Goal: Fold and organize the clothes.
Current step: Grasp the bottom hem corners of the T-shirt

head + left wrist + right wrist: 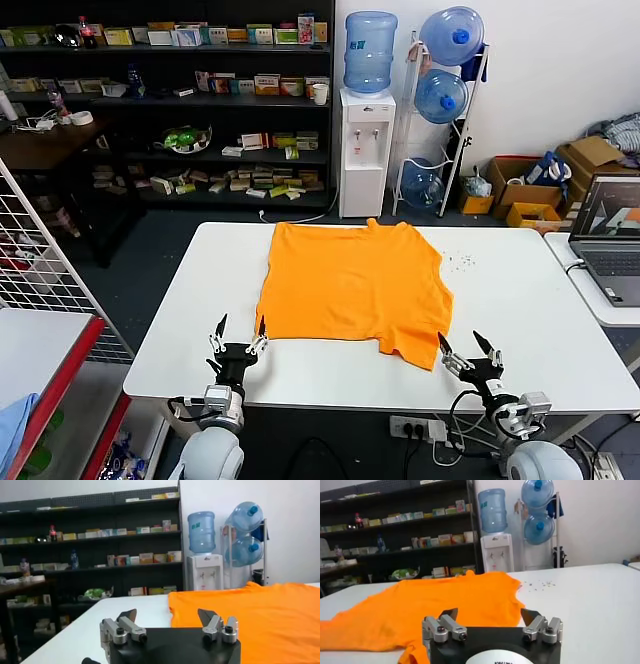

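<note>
White table (540, 300), one orange T-shirt (350, 285)

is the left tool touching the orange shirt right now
Cannot tell. In the head view the open left tool has one fingertip right at the orange shirt hem; no view shows contact or a gap plainly.
</note>
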